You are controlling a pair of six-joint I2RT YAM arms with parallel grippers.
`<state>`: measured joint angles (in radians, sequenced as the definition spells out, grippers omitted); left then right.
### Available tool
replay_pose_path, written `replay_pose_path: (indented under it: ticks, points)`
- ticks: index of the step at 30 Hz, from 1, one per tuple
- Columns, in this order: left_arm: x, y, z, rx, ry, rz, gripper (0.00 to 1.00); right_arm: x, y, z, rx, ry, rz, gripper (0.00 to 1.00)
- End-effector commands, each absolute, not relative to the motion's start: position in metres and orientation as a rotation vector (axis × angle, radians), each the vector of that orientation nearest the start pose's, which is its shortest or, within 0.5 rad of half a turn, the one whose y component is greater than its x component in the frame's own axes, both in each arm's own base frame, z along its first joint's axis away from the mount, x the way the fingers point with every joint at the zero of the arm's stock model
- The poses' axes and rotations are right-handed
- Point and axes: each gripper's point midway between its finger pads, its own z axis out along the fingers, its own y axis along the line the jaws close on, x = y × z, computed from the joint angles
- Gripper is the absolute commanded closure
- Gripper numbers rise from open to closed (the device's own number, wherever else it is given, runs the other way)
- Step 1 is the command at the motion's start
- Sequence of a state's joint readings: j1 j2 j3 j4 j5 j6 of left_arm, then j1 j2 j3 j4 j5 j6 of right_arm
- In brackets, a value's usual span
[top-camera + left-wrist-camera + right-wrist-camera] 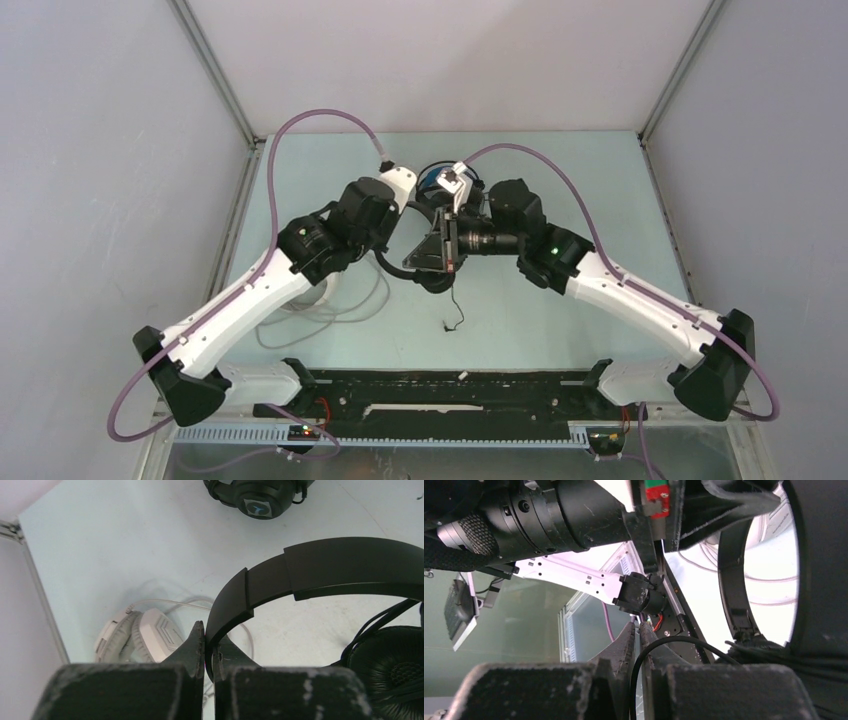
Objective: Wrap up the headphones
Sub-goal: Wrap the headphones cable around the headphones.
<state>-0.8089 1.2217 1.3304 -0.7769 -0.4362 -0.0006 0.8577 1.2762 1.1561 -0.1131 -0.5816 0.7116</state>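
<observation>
At the left of the table (560,330), the white over-ear pair (142,639) was found lying flat, its pale lead loosely looped beside it, partly hidden under the left arm in the top view. The left gripper (205,635) was noted pressed together on the headband (325,565) of the all-black pair (432,278), which was held at the centre between the 2 arms, with 1 ear cushion (395,665) seen at the right of the left wrist view. The blue-banded pair (257,497) was seen resting on the table just behind. To the right, the right gripper (636,635) was found nearly closed, pinching the thin black cable (664,642); its plug end (447,325) trailed free toward the near edge. The headset was judged light, its band stiff yet springy and apt to twist in a narrow pinch; the band was judged the sound holding point. The cable was judged limp and slippery, best taken near the cup and wound under light tension.
</observation>
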Motion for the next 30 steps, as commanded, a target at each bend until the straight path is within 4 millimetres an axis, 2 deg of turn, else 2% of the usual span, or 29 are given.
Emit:
replay_pose_path:
  ticks: [1,6,13,18,30]
  points:
    - [0.280,-0.192,0.295,0.500,2.073,-0.137,1.00,0.163,0.385,0.326,-0.690,1.959,1.502,0.91]
    - [0.285,-0.187,0.295,0.376,2.111,-0.238,1.00,0.159,0.390,0.310,-0.742,1.988,1.382,0.90]
    - [0.290,-0.188,0.311,0.189,2.050,-0.468,1.00,0.178,0.370,0.292,-0.703,2.019,1.109,0.89]
    - [0.294,-0.183,0.319,0.114,2.016,-0.526,1.00,0.175,0.371,0.291,-0.741,1.964,1.100,0.89]
    - [0.295,-0.173,0.329,-0.022,1.948,-0.631,1.00,0.182,0.353,0.297,-0.664,1.853,0.999,0.93]
